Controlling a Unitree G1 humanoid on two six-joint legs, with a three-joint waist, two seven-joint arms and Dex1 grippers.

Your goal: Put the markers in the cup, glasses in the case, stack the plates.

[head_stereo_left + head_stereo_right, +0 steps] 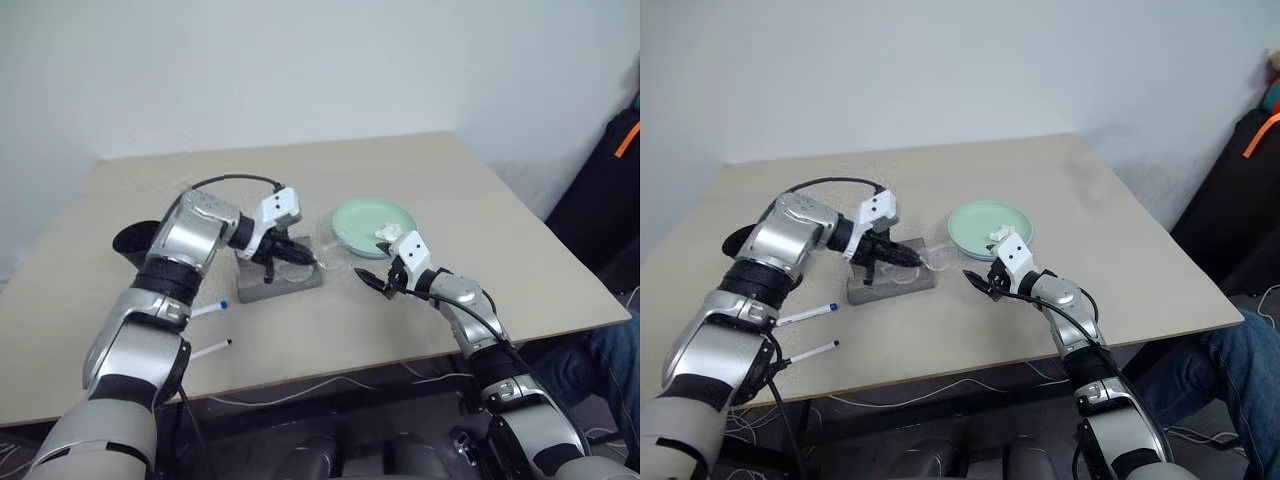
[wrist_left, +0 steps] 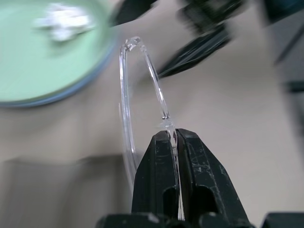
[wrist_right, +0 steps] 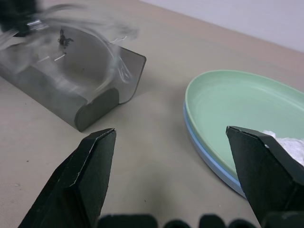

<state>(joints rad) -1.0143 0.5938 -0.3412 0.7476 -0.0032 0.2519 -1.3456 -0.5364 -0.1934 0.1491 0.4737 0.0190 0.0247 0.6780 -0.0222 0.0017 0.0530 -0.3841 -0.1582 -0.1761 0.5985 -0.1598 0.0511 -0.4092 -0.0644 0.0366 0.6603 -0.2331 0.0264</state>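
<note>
Over the case (image 1: pixel 280 275), left claw (image 1: pixel 300 256) pinching glasses (image 2: pixel 142 90); right claw (image 1: pixel 385 280) agape.

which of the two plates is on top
The mint green plate is on top, carrying a small white wad. The light blue plate lies beneath it, showing as a thin rim along the edge.

- left gripper (image 1: pixel 300 255): jaws clamped tight, pointing down and toward the right arm, elbow bent
- right gripper (image 3: pixel 173 175): jaws spread wide, near level, aimed forward-left, forearm extended
</note>
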